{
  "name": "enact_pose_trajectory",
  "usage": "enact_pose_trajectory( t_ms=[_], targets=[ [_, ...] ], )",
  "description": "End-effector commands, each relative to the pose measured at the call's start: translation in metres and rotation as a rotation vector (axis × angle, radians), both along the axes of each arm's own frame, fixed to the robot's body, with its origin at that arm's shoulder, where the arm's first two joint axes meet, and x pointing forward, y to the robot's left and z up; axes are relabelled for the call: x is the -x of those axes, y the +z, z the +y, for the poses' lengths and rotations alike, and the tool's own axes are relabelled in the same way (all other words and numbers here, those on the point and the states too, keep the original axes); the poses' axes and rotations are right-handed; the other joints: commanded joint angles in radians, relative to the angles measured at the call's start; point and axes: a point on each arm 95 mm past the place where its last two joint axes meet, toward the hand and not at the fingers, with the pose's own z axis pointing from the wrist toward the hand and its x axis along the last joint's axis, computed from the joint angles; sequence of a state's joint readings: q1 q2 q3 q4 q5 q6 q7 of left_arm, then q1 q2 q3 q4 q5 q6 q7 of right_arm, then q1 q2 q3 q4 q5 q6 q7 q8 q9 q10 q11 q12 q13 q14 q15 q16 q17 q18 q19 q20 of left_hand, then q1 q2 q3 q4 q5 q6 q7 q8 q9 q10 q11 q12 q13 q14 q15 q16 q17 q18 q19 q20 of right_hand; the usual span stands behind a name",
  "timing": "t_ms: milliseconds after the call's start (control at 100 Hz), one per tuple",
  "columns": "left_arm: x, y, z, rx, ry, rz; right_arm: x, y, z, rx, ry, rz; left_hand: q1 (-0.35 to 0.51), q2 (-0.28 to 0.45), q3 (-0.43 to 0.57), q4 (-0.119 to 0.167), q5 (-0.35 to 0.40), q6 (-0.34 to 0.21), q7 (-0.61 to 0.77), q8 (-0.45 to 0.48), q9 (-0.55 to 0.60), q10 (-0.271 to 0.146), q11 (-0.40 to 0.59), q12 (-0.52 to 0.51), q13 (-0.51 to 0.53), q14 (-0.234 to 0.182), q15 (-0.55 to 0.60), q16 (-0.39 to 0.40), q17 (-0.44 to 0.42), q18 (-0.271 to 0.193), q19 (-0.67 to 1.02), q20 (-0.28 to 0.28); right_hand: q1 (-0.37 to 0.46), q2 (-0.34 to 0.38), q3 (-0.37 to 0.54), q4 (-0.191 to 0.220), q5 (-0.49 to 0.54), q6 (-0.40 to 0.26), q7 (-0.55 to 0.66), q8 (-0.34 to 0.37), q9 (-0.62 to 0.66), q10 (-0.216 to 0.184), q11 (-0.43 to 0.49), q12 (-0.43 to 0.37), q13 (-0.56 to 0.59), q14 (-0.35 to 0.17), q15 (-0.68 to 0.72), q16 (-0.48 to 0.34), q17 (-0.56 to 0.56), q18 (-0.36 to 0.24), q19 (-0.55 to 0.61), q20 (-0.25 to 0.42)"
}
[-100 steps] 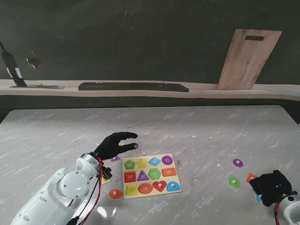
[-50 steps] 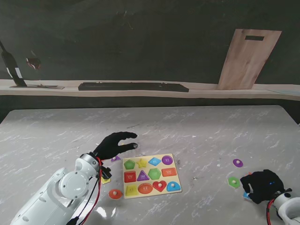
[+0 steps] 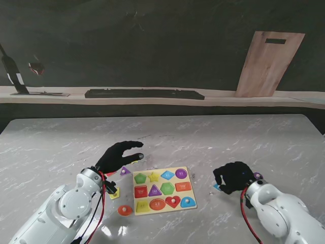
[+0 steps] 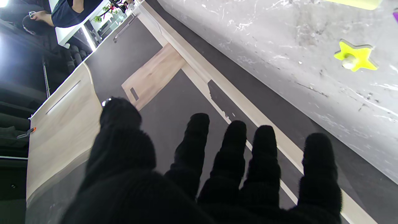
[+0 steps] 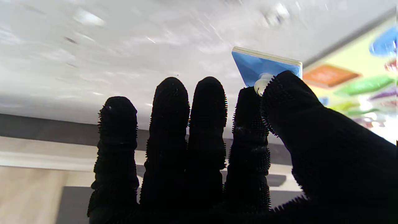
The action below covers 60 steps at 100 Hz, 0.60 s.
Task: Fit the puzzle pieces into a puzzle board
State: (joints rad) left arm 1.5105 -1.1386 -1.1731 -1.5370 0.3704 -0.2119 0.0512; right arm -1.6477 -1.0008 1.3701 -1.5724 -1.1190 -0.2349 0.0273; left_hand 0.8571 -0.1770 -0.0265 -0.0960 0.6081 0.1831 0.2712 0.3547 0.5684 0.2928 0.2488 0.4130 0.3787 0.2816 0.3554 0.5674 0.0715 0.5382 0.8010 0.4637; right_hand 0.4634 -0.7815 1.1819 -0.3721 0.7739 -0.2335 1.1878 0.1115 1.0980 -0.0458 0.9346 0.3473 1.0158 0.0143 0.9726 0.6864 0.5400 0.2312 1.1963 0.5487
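My right hand [image 3: 234,176] has swung in from the bench's [image 3: 213,137] near right corner toward the puzzle board [image 3: 163,190], thumb and forefinger pinching the blue piece [image 5: 264,67] by its knob, ready for seating, while my left hand [image 3: 119,155] hovers, fingers spread and empty.

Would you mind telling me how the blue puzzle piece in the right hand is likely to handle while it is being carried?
The blue piece looks like a flat, stiff slab with a pale edge, so it probably won't flex. The right hand pinches only its small white knob, so it may swivel or slip. It seems thin and likely light.
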Motion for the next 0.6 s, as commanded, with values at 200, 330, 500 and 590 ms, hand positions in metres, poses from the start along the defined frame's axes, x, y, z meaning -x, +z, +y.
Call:
enact_pose_trajectory(
  t_ms=[200, 330, 500, 590],
  targets=[
    [0.004, 0.002, 0.002, 0.025, 0.003, -0.019, -0.04, 0.005, 0.078, -0.104, 0.081, -0.001, -0.009, 0.022, -0.009, 0.033, 0.018, -0.022, -0.001, 0.01, -0.001, -0.005, -0.005, 0.005, 0.017, 0.005, 0.016, 0.015, -0.011, -0.165, 0.019, 0.0, 0.065, 0.043, 0.005, 0.06, 0.058, -0.001, 0.026, 0.046, 0.016, 0.067, 0.066, 0.013, 0.044, 0.021, 0.082, 0.028, 0.009, 0.039, 0.065, 0.022],
    [0.005, 0.003, 0.003, 0.038, 0.001, -0.024, -0.057, -0.003, 0.106, -0.137, 0.093, 0.02, -0.01, 0.023, -0.009, 0.033, 0.018, -0.022, -0.003, 0.009, -0.003, -0.005, -0.006, 0.004, 0.017, 0.004, 0.014, 0.014, -0.012, -0.164, 0.018, -0.001, 0.065, 0.049, 0.0, 0.066, 0.048, 0.003, 0.027, 0.054, 0.008, 0.068, 0.088, 0.019, 0.039, 0.02, 0.108, 0.038, 0.008, 0.037, 0.075, 0.022],
    [0.005, 0.004, 0.002, 0.049, 0.004, -0.025, -0.071, -0.011, 0.136, -0.17, 0.099, 0.037, -0.01, 0.022, -0.009, 0.033, 0.019, -0.02, -0.004, 0.009, -0.003, -0.004, -0.006, 0.003, 0.017, 0.006, 0.014, 0.014, -0.011, -0.164, 0.018, -0.001, 0.072, 0.054, -0.002, 0.07, 0.044, 0.01, 0.028, 0.057, 0.0, 0.074, 0.099, 0.021, 0.035, 0.022, 0.124, 0.044, 0.005, 0.04, 0.084, 0.023],
    [0.005, 0.004, 0.002, 0.051, 0.003, -0.026, -0.075, -0.014, 0.147, -0.17, 0.117, 0.04, -0.01, 0.023, -0.009, 0.033, 0.018, -0.02, -0.005, 0.009, -0.003, -0.004, -0.007, 0.003, 0.017, 0.005, 0.014, 0.014, -0.012, -0.164, 0.017, -0.001, 0.074, 0.061, -0.005, 0.07, 0.038, 0.007, 0.029, 0.059, -0.008, 0.074, 0.102, 0.021, 0.028, 0.019, 0.124, 0.045, 0.003, 0.04, 0.085, 0.023]
  ],
)
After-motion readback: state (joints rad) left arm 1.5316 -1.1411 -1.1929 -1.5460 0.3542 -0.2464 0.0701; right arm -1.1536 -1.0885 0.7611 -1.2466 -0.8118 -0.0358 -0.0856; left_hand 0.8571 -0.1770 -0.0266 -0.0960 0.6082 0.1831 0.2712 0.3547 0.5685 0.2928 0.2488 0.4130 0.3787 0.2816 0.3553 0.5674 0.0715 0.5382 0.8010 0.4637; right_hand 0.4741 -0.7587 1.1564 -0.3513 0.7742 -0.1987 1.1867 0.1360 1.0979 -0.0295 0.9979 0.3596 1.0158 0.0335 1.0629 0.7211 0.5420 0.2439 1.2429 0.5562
